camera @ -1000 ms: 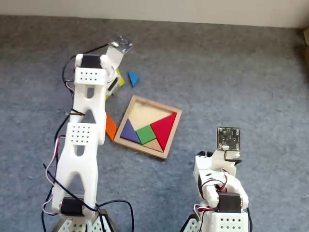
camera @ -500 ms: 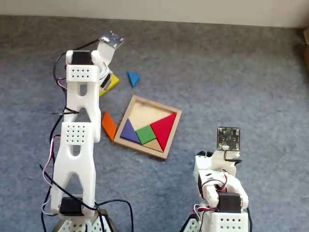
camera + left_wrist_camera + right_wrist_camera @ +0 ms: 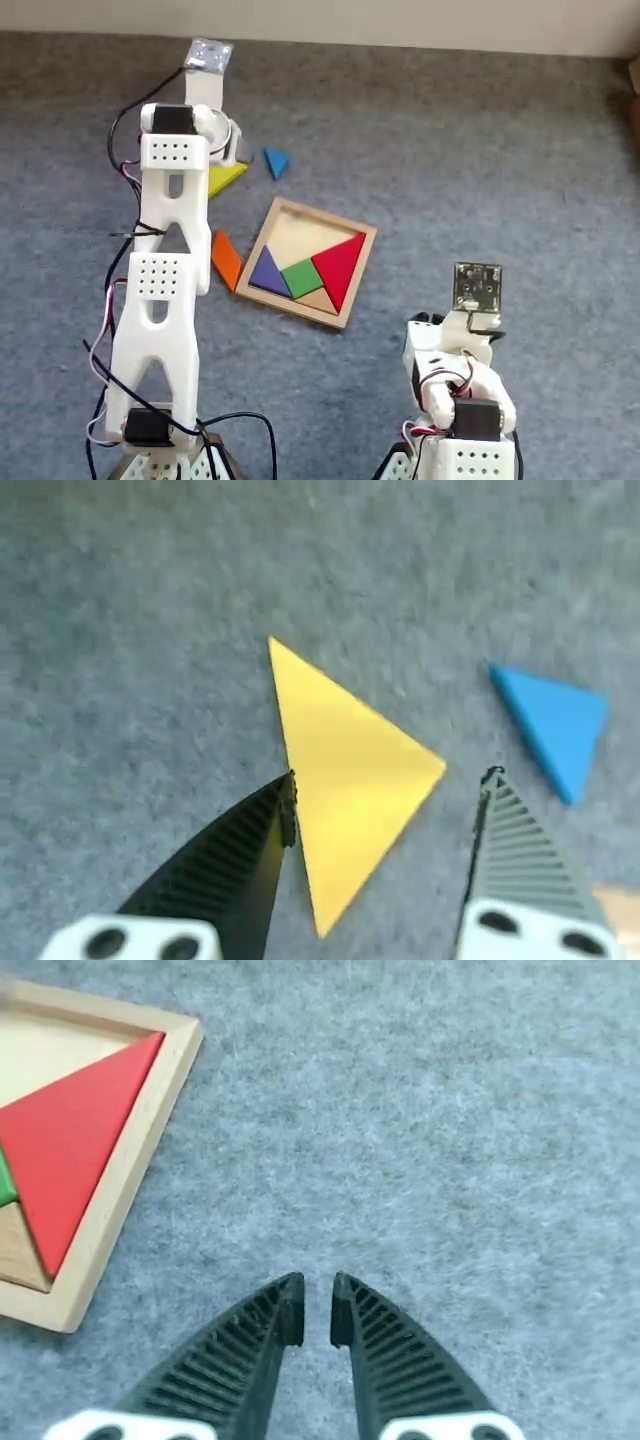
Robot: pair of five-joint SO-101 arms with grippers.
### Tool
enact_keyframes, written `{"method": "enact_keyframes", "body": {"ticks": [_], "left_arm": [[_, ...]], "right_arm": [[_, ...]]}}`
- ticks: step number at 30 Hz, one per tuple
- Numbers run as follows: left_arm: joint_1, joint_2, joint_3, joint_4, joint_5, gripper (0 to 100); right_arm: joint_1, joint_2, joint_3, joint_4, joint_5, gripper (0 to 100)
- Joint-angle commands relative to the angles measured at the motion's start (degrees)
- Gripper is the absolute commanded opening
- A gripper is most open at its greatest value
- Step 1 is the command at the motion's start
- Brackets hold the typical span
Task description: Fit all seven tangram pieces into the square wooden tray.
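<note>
The square wooden tray (image 3: 352, 285) lies mid-table and holds a purple triangle (image 3: 267, 271), a green square (image 3: 300, 278) and a red triangle (image 3: 340, 262). An orange parallelogram (image 3: 226, 260) rests just outside its left corner. Farther back lie a yellow triangle (image 3: 224, 178) and a small blue triangle (image 3: 276, 161). My left gripper (image 3: 389, 778) stands open low over the yellow triangle (image 3: 340, 770), one finger on each side, with the blue triangle (image 3: 555, 725) beyond one finger. My right gripper (image 3: 315, 1300) is shut over bare carpet beside the tray's corner (image 3: 120, 1190).
Grey carpet covers the whole table. The left arm (image 3: 165, 260) stretches along the tray's left side, over the carpet beside the orange piece. A pale wall runs along the far edge.
The left arm's wrist has swung left and toward the far edge. The yellow triangle now lies slightly farther left and shows more. The right arm has kept still.
</note>
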State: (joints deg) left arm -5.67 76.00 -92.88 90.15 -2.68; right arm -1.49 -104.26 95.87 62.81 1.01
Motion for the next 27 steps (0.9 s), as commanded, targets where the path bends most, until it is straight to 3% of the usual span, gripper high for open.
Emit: {"method": "enact_keyframes", "body": {"ticks": [1, 5, 14, 22, 27], "left_arm": [[-1.7, -3.3, -0.3, -2.7, 0.9, 29], [-1.7, -0.2, 0.5, -4.0, 0.4, 29], [-0.4, 5.0, 0.5, -4.3, -9.2, 24], [0.1, 6.3, 0.5, -4.0, -9.8, 24], [2.3, 5.8, 0.0, 0.8, -10.4, 23]], "right_arm": [[1.5, -0.8, 5.2, -0.1, 0.6, 6.6], [1.5, -0.8, 5.2, -0.1, 0.6, 6.6], [1.5, -0.8, 5.2, -0.1, 0.6, 6.6], [1.5, -0.8, 5.2, -0.1, 0.6, 6.6], [1.5, -0.8, 5.2, -0.1, 0.6, 6.6]]}}
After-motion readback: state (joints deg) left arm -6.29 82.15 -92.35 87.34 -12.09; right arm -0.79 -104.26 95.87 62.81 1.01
